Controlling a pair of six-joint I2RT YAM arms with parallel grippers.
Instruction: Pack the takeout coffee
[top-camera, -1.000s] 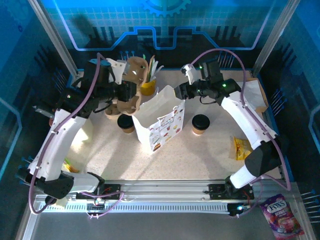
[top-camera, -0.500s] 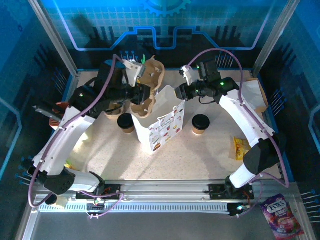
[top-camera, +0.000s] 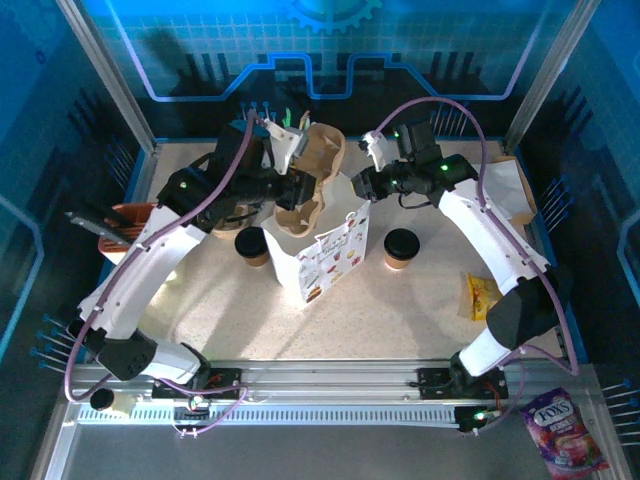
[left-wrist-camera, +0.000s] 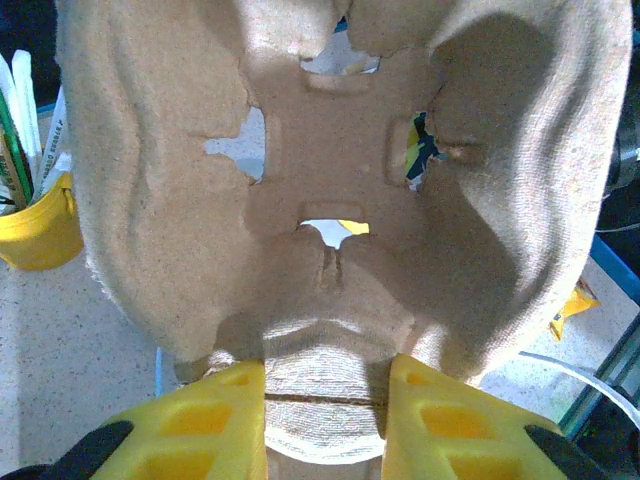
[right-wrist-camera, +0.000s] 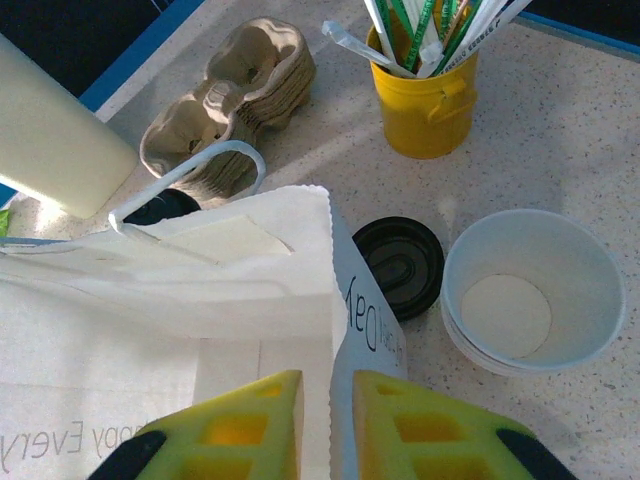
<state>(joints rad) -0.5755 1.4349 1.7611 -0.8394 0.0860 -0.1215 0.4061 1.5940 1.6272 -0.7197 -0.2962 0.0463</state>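
Step, as judged: get the brown moulded-pulp cup carrier (top-camera: 318, 165) into the white paper bag (top-camera: 322, 255). Task looks early, nothing packed yet. To do it well: level the carrier, centre it over the bag mouth, and lower it straight so no corner snags the rim. The mouth needs pulling wide from its 1 o'clock corner.

Left jaws: narrow, clamped on the carrier's middle, between its two cup wells. Right jaws: nearly closed, pinching the bag's top rim.

Takeout coffee sits on the surface (top-camera: 230, 300). One brown kraft-paper cup with black lid (top-camera: 252, 245) is at the bag's 9 o'clock, just beside it. The other lidded cup (top-camera: 401, 248) is at 3 o'clock, near.
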